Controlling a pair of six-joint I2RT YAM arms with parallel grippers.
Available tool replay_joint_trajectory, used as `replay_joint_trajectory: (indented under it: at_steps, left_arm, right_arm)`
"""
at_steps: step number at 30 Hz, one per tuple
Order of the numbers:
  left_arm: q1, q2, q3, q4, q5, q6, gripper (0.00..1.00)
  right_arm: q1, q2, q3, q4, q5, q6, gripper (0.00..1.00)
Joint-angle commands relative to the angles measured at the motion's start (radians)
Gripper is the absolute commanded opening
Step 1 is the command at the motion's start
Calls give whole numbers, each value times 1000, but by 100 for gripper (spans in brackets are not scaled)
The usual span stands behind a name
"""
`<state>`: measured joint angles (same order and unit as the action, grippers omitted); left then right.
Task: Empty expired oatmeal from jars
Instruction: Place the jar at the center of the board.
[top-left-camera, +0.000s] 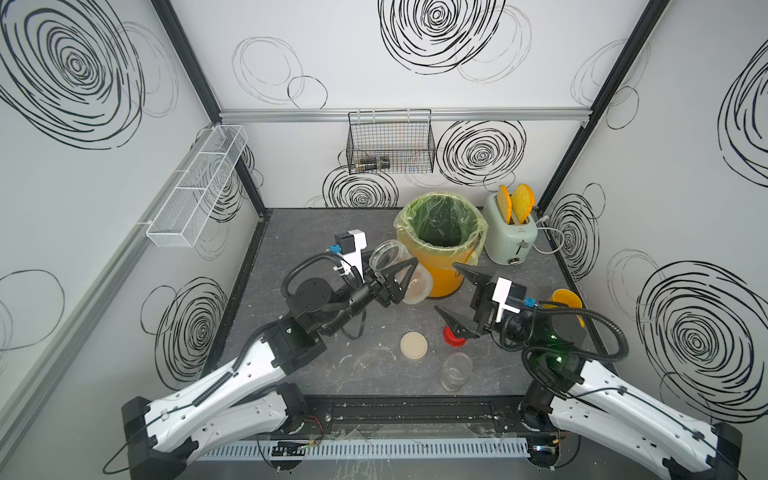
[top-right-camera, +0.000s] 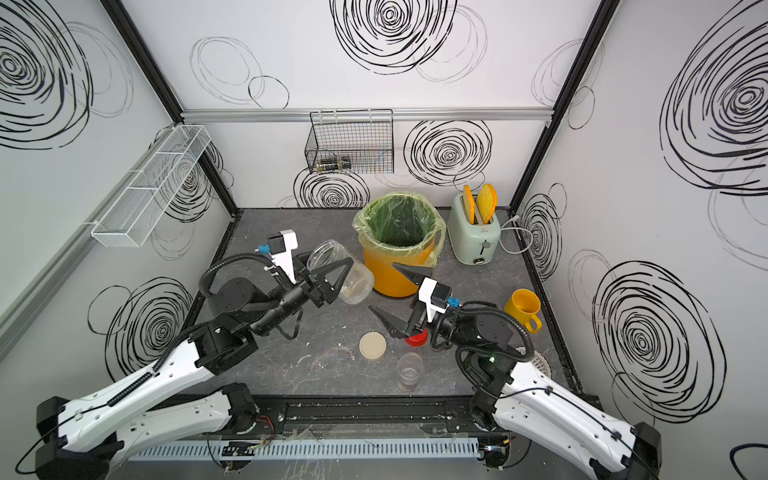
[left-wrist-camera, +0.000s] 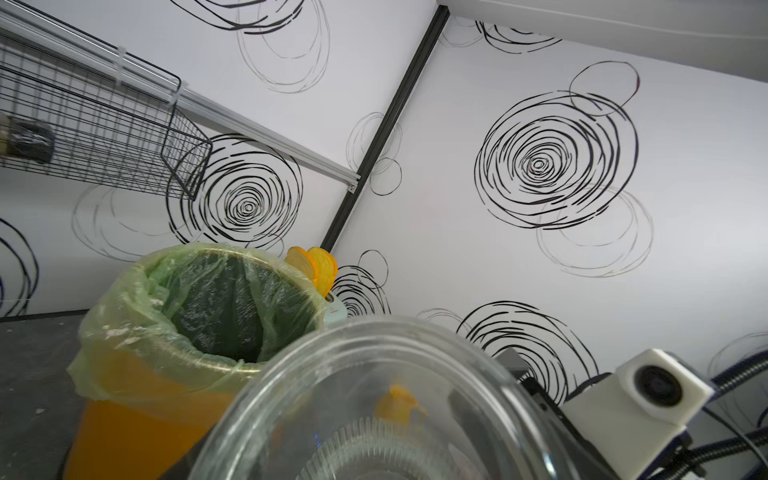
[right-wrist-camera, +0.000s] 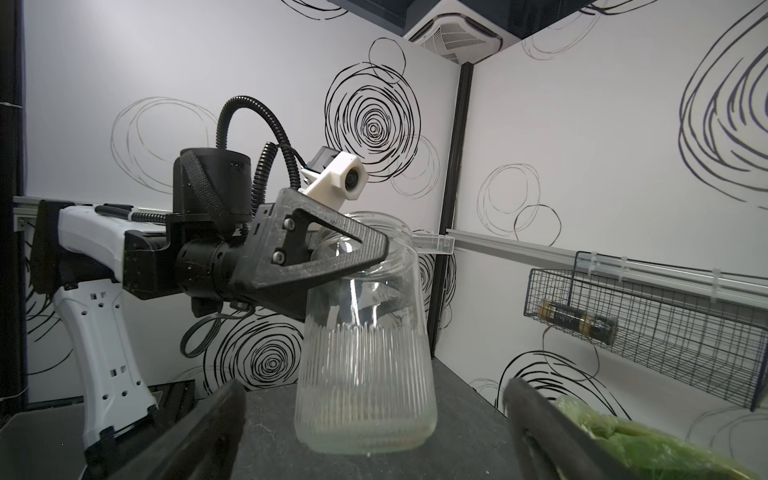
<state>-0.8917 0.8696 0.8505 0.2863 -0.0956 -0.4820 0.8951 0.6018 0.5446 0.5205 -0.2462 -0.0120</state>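
My left gripper (top-left-camera: 400, 277) is shut on the wider clear jar (top-left-camera: 399, 270), held tilted above the table beside the yellow bin (top-left-camera: 440, 249). The jar's open mouth faces up and left, and its ribbed base points towards my right gripper (top-left-camera: 446, 288). That gripper is open, with a finger on either side of the base (right-wrist-camera: 365, 399) and apart from it. Only a thin pale film of oatmeal (right-wrist-camera: 365, 432) shows at the jar's bottom. The slimmer jar (top-left-camera: 456, 372) stands uncapped near the front edge. Its red cap (top-left-camera: 453, 337) and the beige lid (top-left-camera: 414, 345) lie on the table.
The bin's green liner (left-wrist-camera: 199, 291) has pale flecks on its rim. A mint toaster (top-left-camera: 511, 237) stands at the back right and a yellow cup (top-right-camera: 523, 309) at the right. A wire basket (top-left-camera: 390, 145) and a white mesh shelf (top-left-camera: 195, 187) hang on the walls. Crumbs (top-right-camera: 316, 362) dot the table.
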Motion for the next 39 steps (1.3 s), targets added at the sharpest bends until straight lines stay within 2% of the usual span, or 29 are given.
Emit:
replay_joint_trajectory:
  at_steps: [1, 8, 11, 14, 19, 27, 39]
  left_arm:
    - [-3, -46, -47, 44, -121, 142, 0]
    - [-92, -105, -277, 77, -399, 311, 0]
    - [-156, -81, -375, 137, -536, 347, 0]
    - [-187, -54, -469, 223, -602, 347, 0]
    - [-190, 6, -579, 376, -623, 345, 0]
    - [-207, 133, -644, 521, -602, 334, 0]
    - [-205, 310, -678, 643, -572, 274, 0]
  right_arm:
    - [8, -131, -64, -213, 29, 11, 98]
    - [7, -344, -154, -236, 198, 12, 98]
    - [6, -366, -169, -215, 254, -9, 98]
    - [4, -351, -159, -216, 262, -24, 98]
    - [0, -291, -116, -276, 323, -21, 98]
    - [-45, -288, -129, -272, 367, -21, 98]
    - [-226, -297, -135, -301, 301, 47, 98]
